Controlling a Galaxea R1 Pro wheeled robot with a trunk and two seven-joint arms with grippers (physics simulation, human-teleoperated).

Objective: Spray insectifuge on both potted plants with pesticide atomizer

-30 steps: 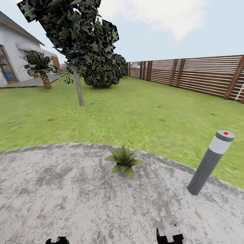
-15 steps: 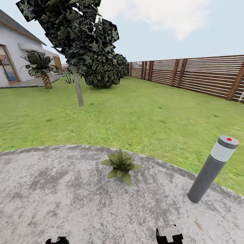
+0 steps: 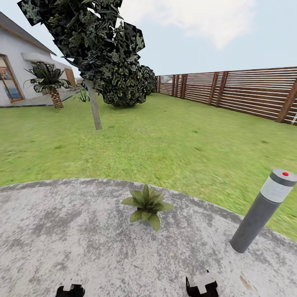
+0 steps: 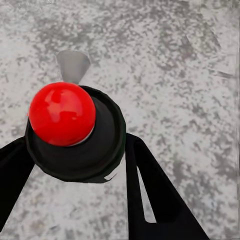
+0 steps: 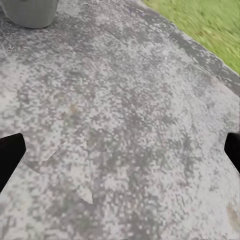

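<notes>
In the left wrist view, a dark round bottle with a red ball-shaped top, the pesticide atomizer [image 4: 65,115] seen end-on, sits between the black fingers of my left gripper [image 4: 75,145], which is shut on it. A potted plant [image 3: 146,204], a low green rosette, stands on the stone patio [image 3: 62,231] ahead of both arms, near the patio's far edge. My right gripper [image 5: 120,150] is open over bare stone with nothing between its fingers. The head view catches both grippers at its bottom edge, left gripper [image 3: 70,287] and right gripper [image 3: 202,284]. A second potted plant is out of view.
A grey bollard light [image 3: 262,210] stands at the patio's right edge. Green lawn [image 3: 165,140] stretches beyond, with a tree [image 3: 95,103], a brown slatted fence [image 3: 247,93] and a house [image 3: 16,74] at the left.
The whole head view has shifted a little, so the camera moved. The plant and bollard sit slightly lower in the picture. Nothing was taken hold of or let go.
</notes>
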